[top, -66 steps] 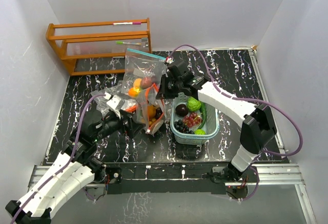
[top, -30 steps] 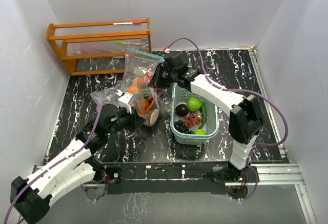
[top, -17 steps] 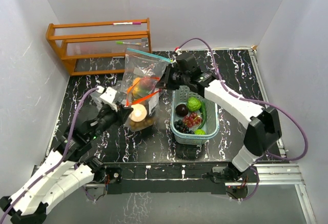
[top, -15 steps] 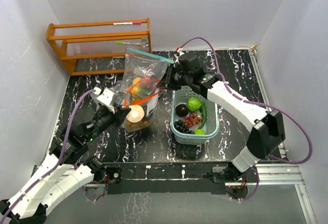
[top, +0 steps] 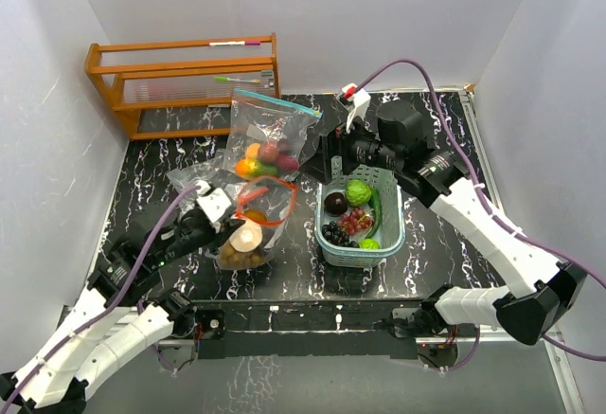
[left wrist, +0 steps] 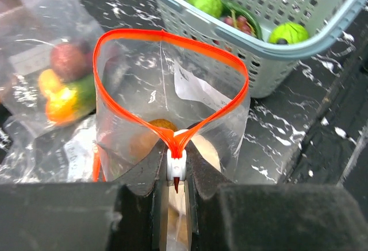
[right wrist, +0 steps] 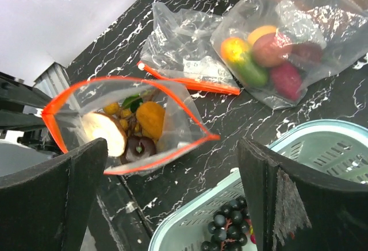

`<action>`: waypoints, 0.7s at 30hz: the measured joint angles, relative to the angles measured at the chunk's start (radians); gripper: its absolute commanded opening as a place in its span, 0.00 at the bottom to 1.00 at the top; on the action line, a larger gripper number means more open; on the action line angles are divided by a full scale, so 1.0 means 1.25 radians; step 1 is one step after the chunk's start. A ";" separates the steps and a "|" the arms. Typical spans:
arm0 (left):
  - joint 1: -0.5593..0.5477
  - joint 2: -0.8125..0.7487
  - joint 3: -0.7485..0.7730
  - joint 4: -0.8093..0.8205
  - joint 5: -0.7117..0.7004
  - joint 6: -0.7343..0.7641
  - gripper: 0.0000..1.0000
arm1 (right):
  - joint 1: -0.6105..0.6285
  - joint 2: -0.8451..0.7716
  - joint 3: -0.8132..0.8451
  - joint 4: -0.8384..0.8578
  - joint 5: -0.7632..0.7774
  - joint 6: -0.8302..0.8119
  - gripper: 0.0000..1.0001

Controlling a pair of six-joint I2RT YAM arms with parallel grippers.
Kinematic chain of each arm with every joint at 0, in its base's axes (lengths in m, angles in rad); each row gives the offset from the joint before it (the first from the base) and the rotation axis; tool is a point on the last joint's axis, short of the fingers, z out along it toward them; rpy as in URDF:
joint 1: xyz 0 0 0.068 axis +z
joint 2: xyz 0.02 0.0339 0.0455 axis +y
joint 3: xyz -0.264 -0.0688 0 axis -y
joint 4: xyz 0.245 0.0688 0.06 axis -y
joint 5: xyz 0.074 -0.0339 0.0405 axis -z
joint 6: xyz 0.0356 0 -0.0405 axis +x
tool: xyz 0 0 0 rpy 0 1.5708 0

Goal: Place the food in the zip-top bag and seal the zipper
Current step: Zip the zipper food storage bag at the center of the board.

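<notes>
the left gripper (left wrist: 175,173) is clamped on the near corner of the orange-zipped bag (left wrist: 172,90), its arm stretched low over the table's left half, holding the mouth open with some food (right wrist: 150,119) already inside. the right gripper (top: 333,160) has just let go of the far rim and pulled back, jaws wide apart, wrist raised above the basket (top: 396,229) near the back edge. the rest of the food lies there, so loading likely resumes before sealing.
</notes>
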 measured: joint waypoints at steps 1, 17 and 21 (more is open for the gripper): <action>0.000 0.013 0.000 -0.004 0.025 0.012 0.00 | 0.000 -0.009 0.000 0.001 -0.003 -0.019 0.98; 0.000 0.174 0.002 -0.023 0.243 0.202 0.00 | 0.031 0.032 -0.092 0.004 -0.075 -0.183 0.98; 0.000 0.219 0.088 -0.079 0.204 0.237 0.00 | 0.036 0.031 -0.090 0.022 -0.071 -0.204 0.98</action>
